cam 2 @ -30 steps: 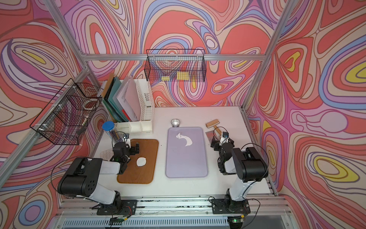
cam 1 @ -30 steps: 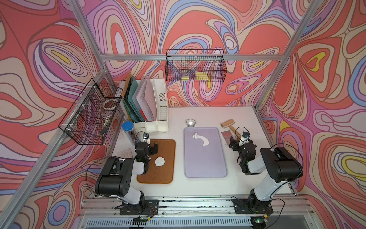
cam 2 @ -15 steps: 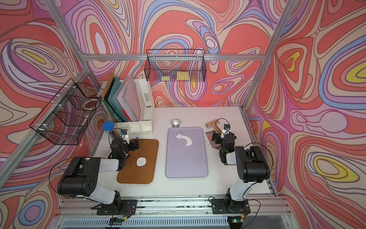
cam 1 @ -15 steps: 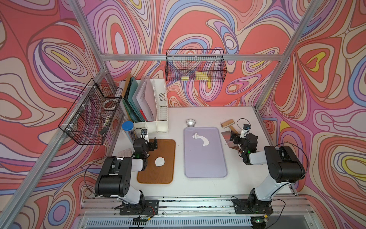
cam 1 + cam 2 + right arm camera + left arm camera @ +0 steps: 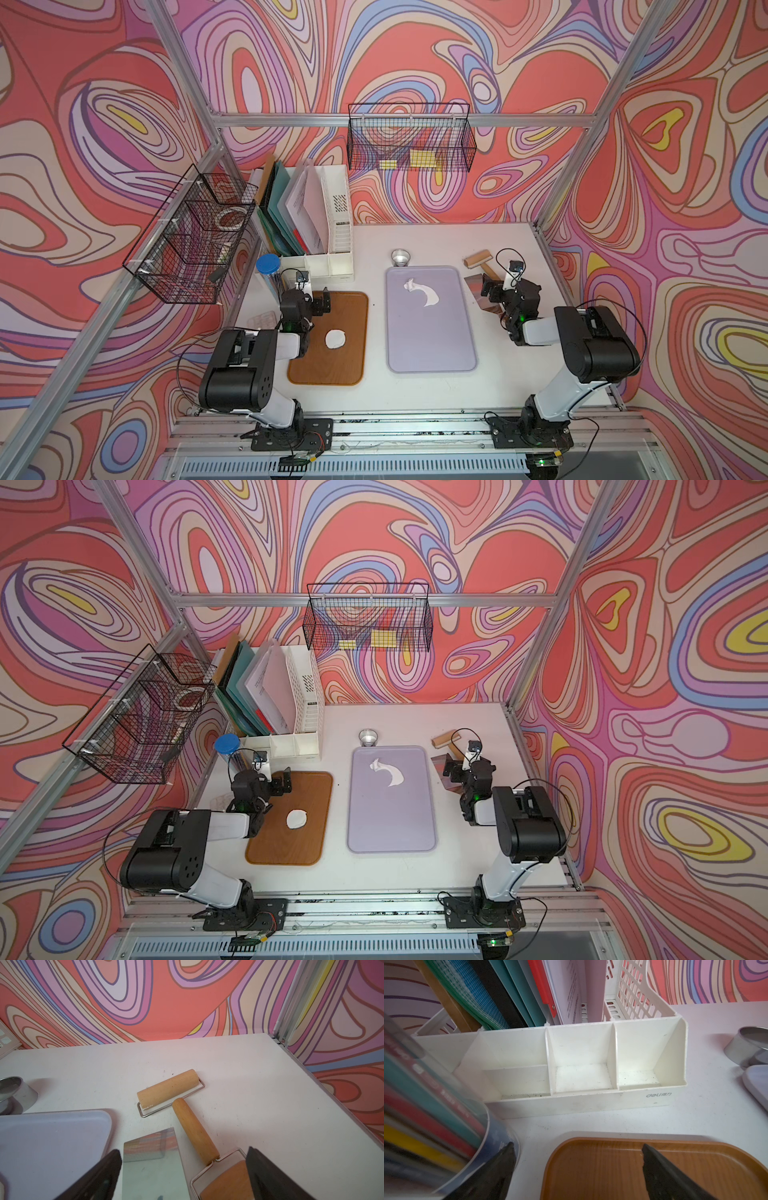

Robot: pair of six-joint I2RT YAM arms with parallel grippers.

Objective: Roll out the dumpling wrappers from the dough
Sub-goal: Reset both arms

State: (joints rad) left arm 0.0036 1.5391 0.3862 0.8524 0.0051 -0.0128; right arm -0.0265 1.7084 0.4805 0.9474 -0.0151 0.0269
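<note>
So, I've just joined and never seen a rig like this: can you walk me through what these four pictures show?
It's two robot arms mounted at the near edge of a white table, each ending in a two-fingered claw. The two wide pictures come from two cameras overhead and are nearly identical. The other two come from small cameras on the arms' wrists, looking out past the dark fingers. On the table: a brown tray holding a round dumpling wrapper, a lilac tray holding a ragged scrap of dough, a steel cup, a wooden roller, a metal scraper and a white desk organiser. The left claw and right claw are both open and hold nothing; the right one is by the roller.
</note>
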